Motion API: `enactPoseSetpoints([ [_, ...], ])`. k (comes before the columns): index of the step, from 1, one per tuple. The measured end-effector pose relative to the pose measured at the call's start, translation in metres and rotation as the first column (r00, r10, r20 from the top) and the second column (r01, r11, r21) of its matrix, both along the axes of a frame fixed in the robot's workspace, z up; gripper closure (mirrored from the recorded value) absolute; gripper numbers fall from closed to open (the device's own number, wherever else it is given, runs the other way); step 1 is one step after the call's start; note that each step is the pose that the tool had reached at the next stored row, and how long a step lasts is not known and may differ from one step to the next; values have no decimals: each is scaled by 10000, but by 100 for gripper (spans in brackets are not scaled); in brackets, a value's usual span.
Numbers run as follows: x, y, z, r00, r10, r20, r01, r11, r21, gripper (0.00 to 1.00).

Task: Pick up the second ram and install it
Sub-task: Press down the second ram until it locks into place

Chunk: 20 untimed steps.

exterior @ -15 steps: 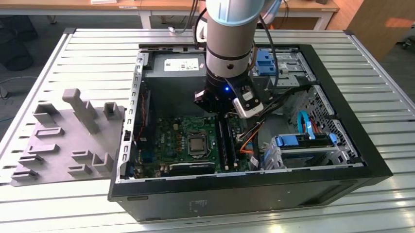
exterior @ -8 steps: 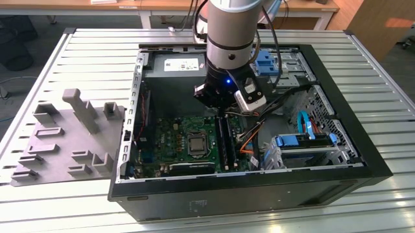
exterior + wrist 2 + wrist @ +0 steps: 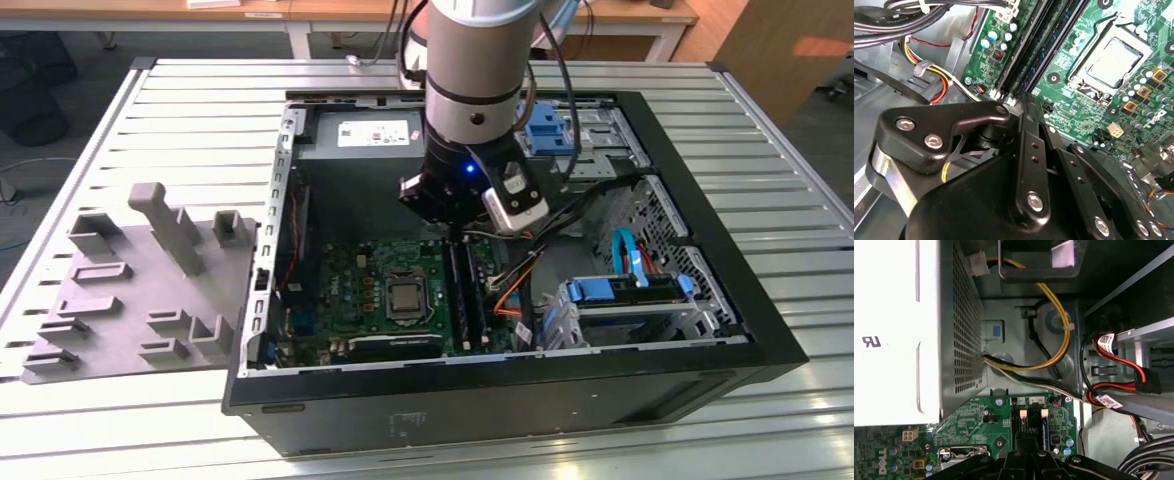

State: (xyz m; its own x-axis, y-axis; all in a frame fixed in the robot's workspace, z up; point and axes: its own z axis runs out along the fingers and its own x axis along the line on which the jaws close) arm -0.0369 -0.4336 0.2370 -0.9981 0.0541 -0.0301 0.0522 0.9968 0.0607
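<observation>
- Claw (image 3: 461, 228) (image 3: 1021, 100) (image 3: 1026, 452): lowered inside the open computer case (image 3: 747, 330), its tip at one end of the memory slots (image 3: 465, 300). It is fully shut; whether it has hold of anything cannot be told.
- Second ram (image 3: 1051, 32): a dark stick lying along the slot that runs away from the claw tip. Whether it is fully seated is hard to make out.
- Processor socket (image 3: 1106, 57): on the green motherboard (image 3: 1089, 100), just beside the slots and clear of the claw.
- Power supply (image 3: 894, 330): a pale perforated box beyond the claw, near the slot ends.
- Yellow cable loop (image 3: 1054, 340) and red-and-black leads (image 3: 1124, 365): near the claw, not touching it.
- Drive cage (image 3: 627, 295): to one side of the claw, with blue fittings.
- Grey moulded tray (image 3: 134, 290): outside the case, well apart from the claw.
</observation>
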Motion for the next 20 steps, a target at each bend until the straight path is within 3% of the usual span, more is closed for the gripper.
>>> enactPoseSetpoints([
  [20, 0, -289, 0, 10000, -38, 0, 38, 10000, 1, 89],
])
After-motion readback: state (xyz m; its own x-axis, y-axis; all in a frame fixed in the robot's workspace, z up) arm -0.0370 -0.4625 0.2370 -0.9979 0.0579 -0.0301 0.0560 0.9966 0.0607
